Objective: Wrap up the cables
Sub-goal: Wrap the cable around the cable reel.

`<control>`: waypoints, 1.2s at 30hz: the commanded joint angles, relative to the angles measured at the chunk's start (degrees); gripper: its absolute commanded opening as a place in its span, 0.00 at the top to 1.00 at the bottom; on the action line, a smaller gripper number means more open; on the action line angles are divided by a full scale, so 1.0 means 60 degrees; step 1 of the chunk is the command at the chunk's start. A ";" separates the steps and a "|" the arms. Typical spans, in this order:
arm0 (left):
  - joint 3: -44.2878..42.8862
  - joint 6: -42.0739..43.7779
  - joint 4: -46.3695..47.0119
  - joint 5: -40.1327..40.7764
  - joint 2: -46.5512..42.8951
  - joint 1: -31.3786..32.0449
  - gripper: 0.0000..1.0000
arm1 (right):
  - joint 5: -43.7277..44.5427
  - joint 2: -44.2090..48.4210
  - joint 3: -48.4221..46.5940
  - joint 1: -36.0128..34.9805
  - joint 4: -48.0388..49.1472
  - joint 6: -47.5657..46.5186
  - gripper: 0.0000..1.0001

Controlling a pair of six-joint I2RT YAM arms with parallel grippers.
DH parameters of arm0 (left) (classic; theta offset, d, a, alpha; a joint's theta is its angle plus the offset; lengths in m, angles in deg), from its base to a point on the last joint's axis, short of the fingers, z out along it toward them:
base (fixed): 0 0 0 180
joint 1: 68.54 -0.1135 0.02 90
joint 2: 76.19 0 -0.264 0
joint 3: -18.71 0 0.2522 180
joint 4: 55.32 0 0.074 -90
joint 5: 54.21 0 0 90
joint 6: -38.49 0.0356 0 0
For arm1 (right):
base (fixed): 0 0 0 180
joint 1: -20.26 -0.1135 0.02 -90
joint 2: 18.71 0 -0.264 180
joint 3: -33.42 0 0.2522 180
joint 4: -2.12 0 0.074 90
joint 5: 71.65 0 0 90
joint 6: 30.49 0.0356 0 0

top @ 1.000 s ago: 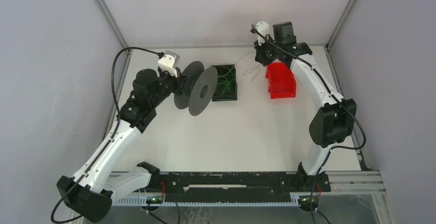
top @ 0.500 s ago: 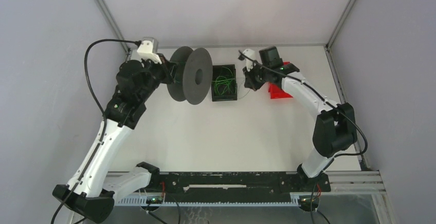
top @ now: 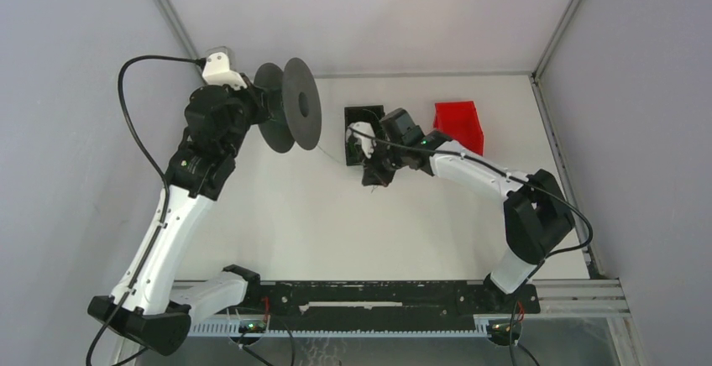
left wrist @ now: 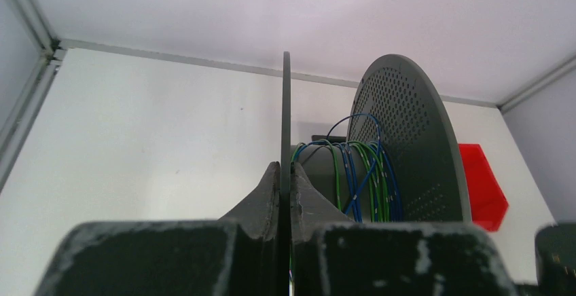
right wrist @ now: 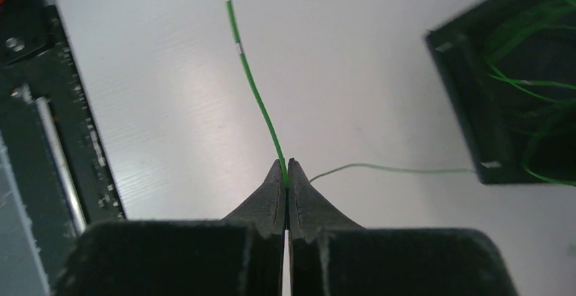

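The left gripper (left wrist: 286, 182) is clamped on the thin near flange (left wrist: 286, 119) of a dark grey spool (top: 290, 114), one finger pressed flat against each face of the disc. In the top view the spool is held up on edge at about 10 o'clock over the white table (top: 336, 232), with its axle roughly level. The far flange (left wrist: 407, 146) is dotted with small holes. Around the hub between the two discs lie turns of green and blue cable (left wrist: 356, 174), loosely wound, with one blue loop bulging up toward 12 o'clock.

The right gripper (right wrist: 286, 174) is closed tight on a green cable (right wrist: 257, 96), pinched right at the fingertips. In the right wrist view the cable rises from that pinch toward 11 o'clock, carries a few white marks, and leaves the frame at the top. A finer green strand (right wrist: 387, 168) runs from the same fingertips toward 3 o'clock to the corner of a black tray (right wrist: 458, 99), where more green loops (right wrist: 536, 83) lie tangled inside.

From above, the tray sits at 12 o'clock on the table, and the right gripper is low over its near edge, covering part of it. A red bin (top: 459, 121) stands at 1 o'clock, to the right of the tray and apart from it. The top view is too coarse to show whether the pinched cable reaches the spool.
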 commanded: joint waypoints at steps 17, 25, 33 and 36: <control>0.0176 0.0847 0.1797 0.2371 0.0573 0.0138 1.00 | -0.1036 0.1767 -0.1739 -0.3029 -0.1906 -0.0846 1.00; 0.1135 0.1787 0.2416 0.2740 0.0398 0.0854 1.00 | 0.0430 0.1385 -0.3890 -0.3022 -0.2726 -0.0812 0.98; 0.1964 0.2391 0.2752 0.2244 0.0344 0.1632 1.00 | 0.2141 0.0707 -0.5778 -0.2909 -0.3067 -0.0657 0.93; 0.2204 0.2673 0.2814 0.1929 0.0340 0.1846 1.00 | 0.2643 0.0498 -0.6263 -0.2761 -0.3071 -0.0711 0.92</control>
